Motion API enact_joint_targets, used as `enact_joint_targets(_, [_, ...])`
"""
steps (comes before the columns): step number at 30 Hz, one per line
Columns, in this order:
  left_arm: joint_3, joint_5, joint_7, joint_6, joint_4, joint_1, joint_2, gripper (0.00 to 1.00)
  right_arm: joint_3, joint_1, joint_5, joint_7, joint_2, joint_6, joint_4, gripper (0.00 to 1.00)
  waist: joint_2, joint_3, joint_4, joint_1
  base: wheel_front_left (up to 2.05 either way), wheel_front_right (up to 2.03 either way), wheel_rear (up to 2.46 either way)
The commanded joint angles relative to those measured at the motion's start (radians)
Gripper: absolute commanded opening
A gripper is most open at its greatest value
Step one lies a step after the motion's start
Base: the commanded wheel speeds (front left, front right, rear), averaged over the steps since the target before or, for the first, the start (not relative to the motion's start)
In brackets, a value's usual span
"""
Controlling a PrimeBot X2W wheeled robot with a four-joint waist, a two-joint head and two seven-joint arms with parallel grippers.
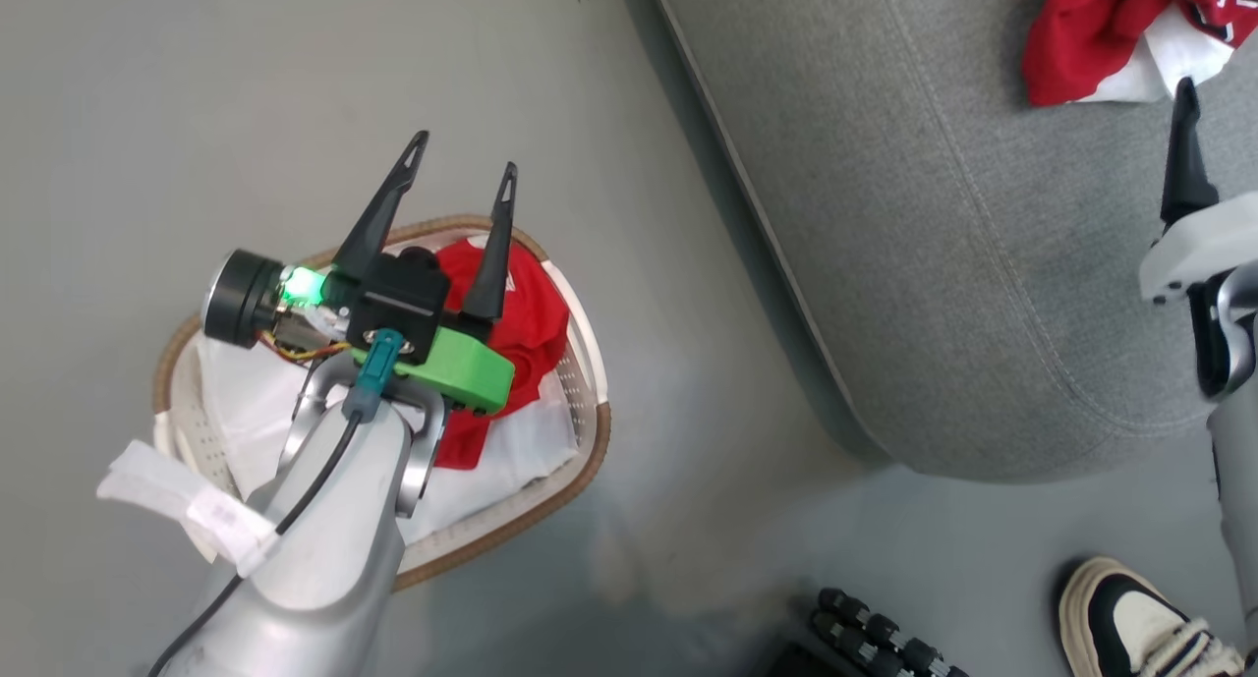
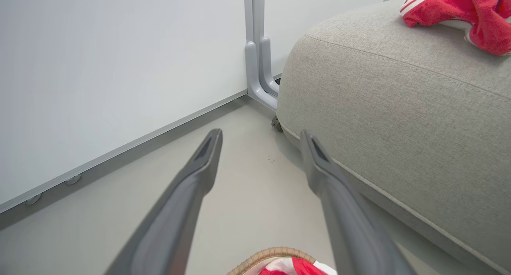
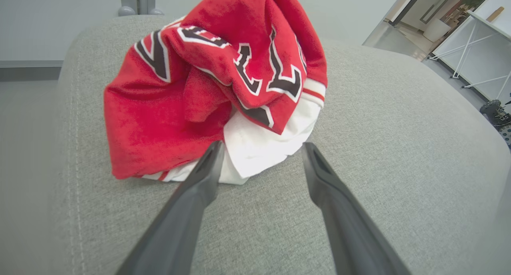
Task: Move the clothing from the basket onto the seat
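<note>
You've one jersey point(image 3: 191, 91) on the seat point(image 3: 379, 179), a second jersey point(image 1: 531, 313) in the basket point(image 1: 600, 431); left claw point(image 1: 465, 154), right claw point(image 3: 262, 147) apart, empty.

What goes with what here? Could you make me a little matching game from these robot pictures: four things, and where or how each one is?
Things:
1. basket
2. bundled red jersey
3. left arm's fingers
4. shoe

Place or state:
A. spread apart, holding nothing
B. lying on the grey seat
C. lower right corner of the head view
D. standing on the floor

Pairs: 1-D, 2-B, 3-A, 4-C
</note>
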Motion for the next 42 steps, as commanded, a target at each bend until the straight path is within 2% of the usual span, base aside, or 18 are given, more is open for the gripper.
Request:
enact_joint_targets(1, [0.011, -0.007, -0.001, 0.01, -0.005, 0.025, 0.0, 1.0, 0.01, 0.031, 0.006, -0.005, -0.001, -0.001, -0.015, 1.0, 0.0, -0.054, 0.025, -0.0001, 0.0, 0.0, 0.0])
enact_joint_targets(11, [0.108, -0.037, -0.001, 0.059, -0.039, 0.144, -0.016, 1.0, 0.088, 0.123, 0.054, -0.005, 0.008, -0.001, -0.095, 1.0, 0.0, -0.171, 0.102, -0.0001, 0.0, 0.0, 0.0])
enact_joint_targets(21, [0.189, -0.038, -0.001, 0.07, -0.054, 0.231, -0.048, 1.0, 0.197, 0.154, 0.07, -0.005, 0.033, -0.001, -0.113, 1.0, 0.0, -0.263, 0.229, -0.0001, 0.0, 0.0, 0.0])
enact_joint_targets(28, [0.249, -0.023, -0.001, 0.072, -0.04, 0.28, -0.056, 1.0, 0.243, 0.172, 0.084, -0.005, 0.06, -0.001, -0.117, 1.0, 0.0, -0.315, 0.293, -0.0001, 0.0, 0.0, 0.0])
enact_joint_targets(42, [0.336, -0.003, -0.001, 0.07, -0.058, 0.413, -0.07, 1.0, 0.258, 0.299, 0.125, -0.005, 0.123, -0.001, -0.154, 1.0, 0.0, -0.439, 0.341, -0.0001, 0.0, 0.0, 0.0])
